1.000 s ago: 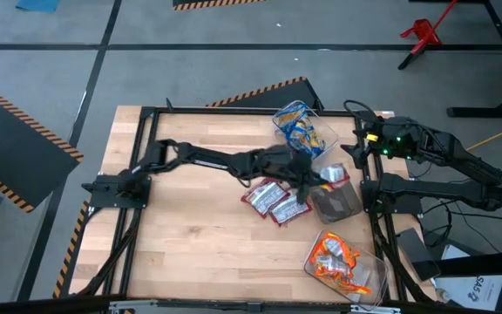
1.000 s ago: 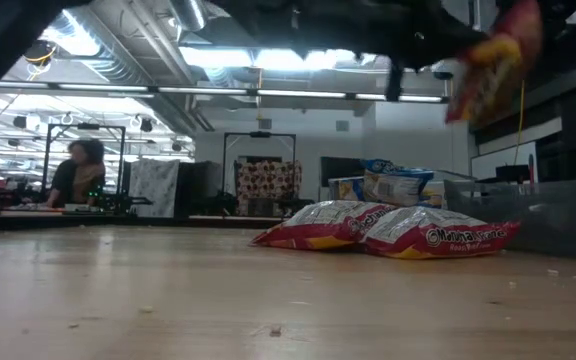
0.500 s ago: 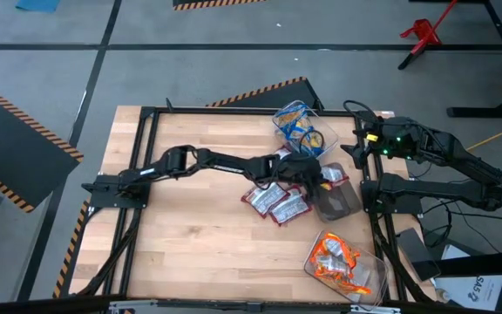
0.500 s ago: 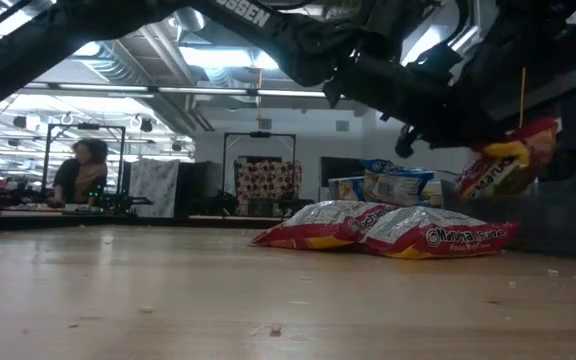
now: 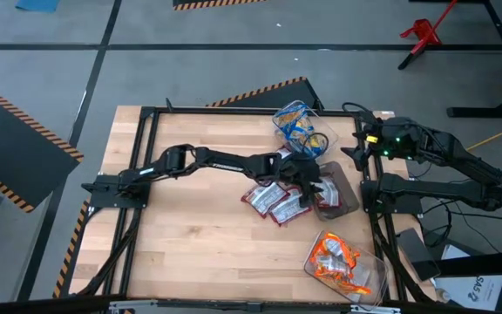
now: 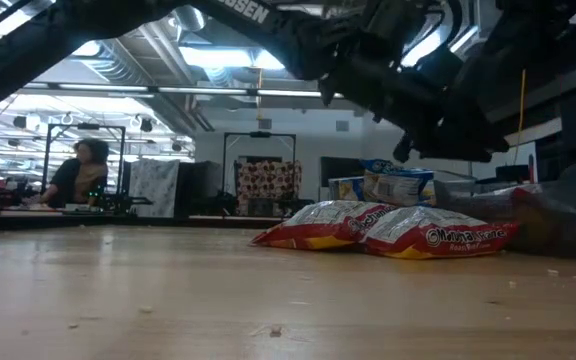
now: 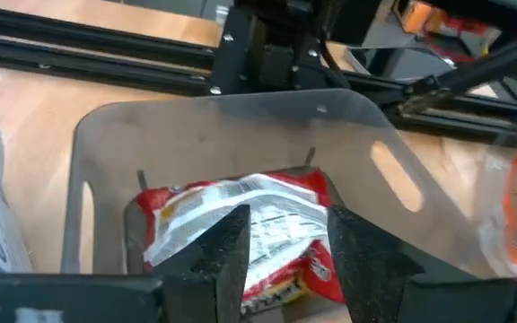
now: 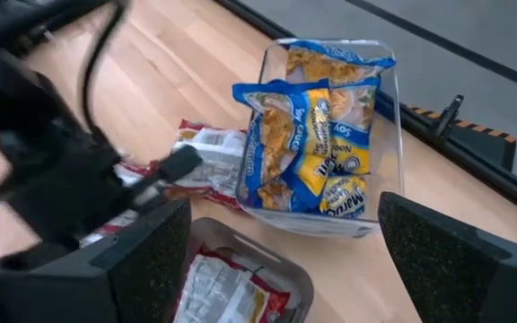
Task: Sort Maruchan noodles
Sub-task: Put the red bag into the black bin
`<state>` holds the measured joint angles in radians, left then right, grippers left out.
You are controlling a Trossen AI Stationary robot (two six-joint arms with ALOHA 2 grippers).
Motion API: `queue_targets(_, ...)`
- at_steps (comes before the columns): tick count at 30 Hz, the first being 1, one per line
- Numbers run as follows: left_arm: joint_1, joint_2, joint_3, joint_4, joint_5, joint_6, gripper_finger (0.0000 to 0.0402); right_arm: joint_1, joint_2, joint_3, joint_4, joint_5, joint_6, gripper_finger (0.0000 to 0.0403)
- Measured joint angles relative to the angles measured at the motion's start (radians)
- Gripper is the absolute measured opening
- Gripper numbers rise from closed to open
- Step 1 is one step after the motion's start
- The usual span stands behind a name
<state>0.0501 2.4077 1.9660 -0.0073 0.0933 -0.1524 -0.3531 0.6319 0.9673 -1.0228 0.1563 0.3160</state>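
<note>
The left gripper (image 7: 285, 247) hovers with parted fingers over the grey tub (image 7: 240, 144), where a red-and-white noodle packet (image 7: 240, 220) lies flat, shiny and crinkled. The right gripper (image 8: 276, 251) waits spread wide beside the table (image 5: 190, 235).

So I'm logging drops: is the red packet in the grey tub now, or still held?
In the tub. The red packet lies inside the grey tub; the left gripper hangs open above it.
</note>
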Motion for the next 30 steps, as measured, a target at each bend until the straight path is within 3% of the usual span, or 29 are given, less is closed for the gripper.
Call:
queue_targets(8,-0.063,-0.072,0.211,-0.673,-0.032,0.231,0.0148,0.0,0.0,0.0,-0.019,0.0,-0.006,0.0344)
queue_targets(12,-0.113,-0.135,0.222,-0.93,-0.16,0.271,0.0149,0.0,0.0,0.0,-0.036,0.008,-0.007,0.0344)
queue_targets(16,-0.156,-0.189,0.129,-1.004,-0.19,0.253,0.0149,0.0,0.0,0.0,-0.053,0.008,-0.01,0.0344)
queue_targets(22,-0.233,-0.304,-0.173,-0.838,-0.227,0.167,0.0149,0.0,-0.001,0.0,-0.06,0.008,-0.015,0.0344)
queue_targets(27,-0.308,-0.343,-0.364,-0.696,-0.449,0.116,0.0149,0.0,-0.001,0.0,-0.062,0.008,-0.019,0.0344)
queue_targets(30,-0.347,-0.346,-0.427,-0.58,-0.576,0.182,0.0149,0.0,-0.001,0.0,-0.062,0.008,-0.02,0.0344)
